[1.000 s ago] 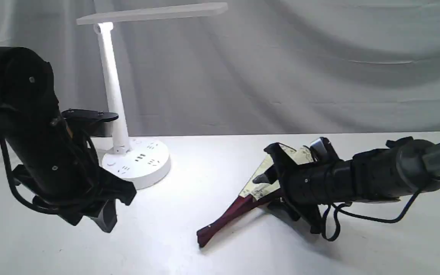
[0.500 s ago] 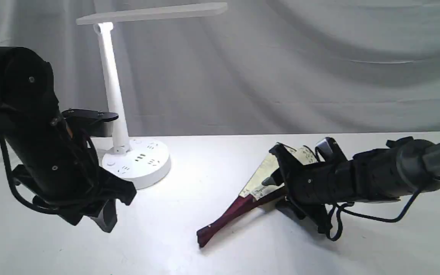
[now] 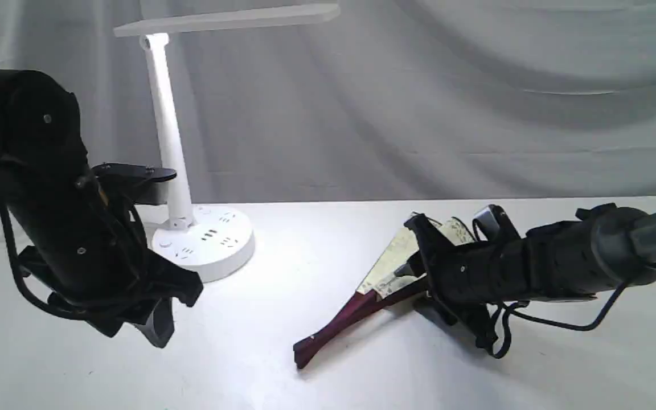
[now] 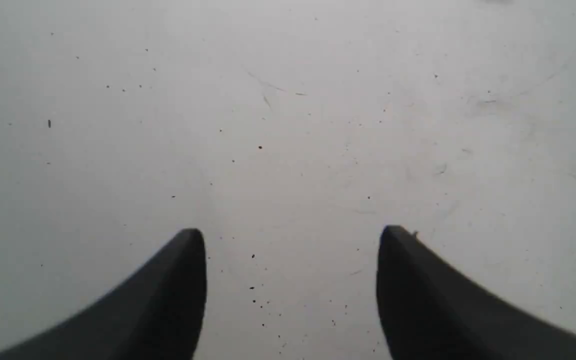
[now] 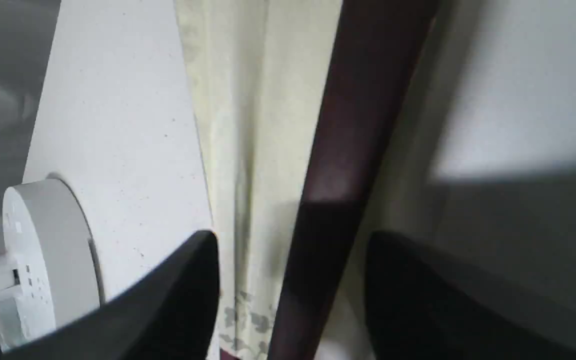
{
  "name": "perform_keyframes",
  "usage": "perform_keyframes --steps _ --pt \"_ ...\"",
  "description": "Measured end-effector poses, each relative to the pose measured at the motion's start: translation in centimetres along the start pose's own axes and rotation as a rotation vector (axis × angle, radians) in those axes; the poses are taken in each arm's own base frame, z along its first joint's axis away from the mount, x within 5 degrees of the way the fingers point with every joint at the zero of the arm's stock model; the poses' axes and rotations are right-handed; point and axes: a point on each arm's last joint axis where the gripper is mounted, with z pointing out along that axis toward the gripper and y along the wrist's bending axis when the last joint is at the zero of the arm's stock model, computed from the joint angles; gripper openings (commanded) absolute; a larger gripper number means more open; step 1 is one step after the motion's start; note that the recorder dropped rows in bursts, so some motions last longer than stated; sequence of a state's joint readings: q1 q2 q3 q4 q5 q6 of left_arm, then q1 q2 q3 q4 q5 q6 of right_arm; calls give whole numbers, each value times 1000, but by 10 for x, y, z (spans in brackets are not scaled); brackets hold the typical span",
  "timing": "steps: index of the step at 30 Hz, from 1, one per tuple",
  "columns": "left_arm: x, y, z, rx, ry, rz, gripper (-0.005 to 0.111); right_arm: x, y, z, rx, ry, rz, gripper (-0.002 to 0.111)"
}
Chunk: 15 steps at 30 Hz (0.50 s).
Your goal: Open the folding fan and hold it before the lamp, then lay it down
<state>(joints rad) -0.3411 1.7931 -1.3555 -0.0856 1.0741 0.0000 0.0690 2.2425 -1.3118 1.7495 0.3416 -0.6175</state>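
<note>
Exterior view is showing the lamp (image 3: pixel 171 148) standing at the back left of the white counter (image 3: pixel 316 250), its bar head reaching out over the surface and its round base sitting just behind the left arm. A grey cloth backdrop (image 3: pixel 476 102) is hanging behind everything. A black cable (image 3: pixel 561 327) is looping down from the right arm onto the counter. Nothing is lying between the lamp and the folding fan (image 3: pixel 382 267), which are well apart.

The folding fan is lying right of centre, only partly spread. Its maroon pivot end is touching the counter, and its cream leaf is slanting up toward the right arm.

The left end effector (image 4: pixel 292 230) is hanging over bare counter with its fingers spread wide and nothing between them.

The right end effector (image 5: pixel 293 240) is straddling the fan, one finger beside the cream paper and the other beside the dark guard. Whether the fingers are pressing on the fan or only flanking it cannot be told.
</note>
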Motion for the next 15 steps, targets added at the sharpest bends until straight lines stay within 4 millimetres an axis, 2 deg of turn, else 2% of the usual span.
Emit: perform_keyframes --steps 15 --pt "0 0 0 0 0 0 50 0 0 0 1 -3 24 46"
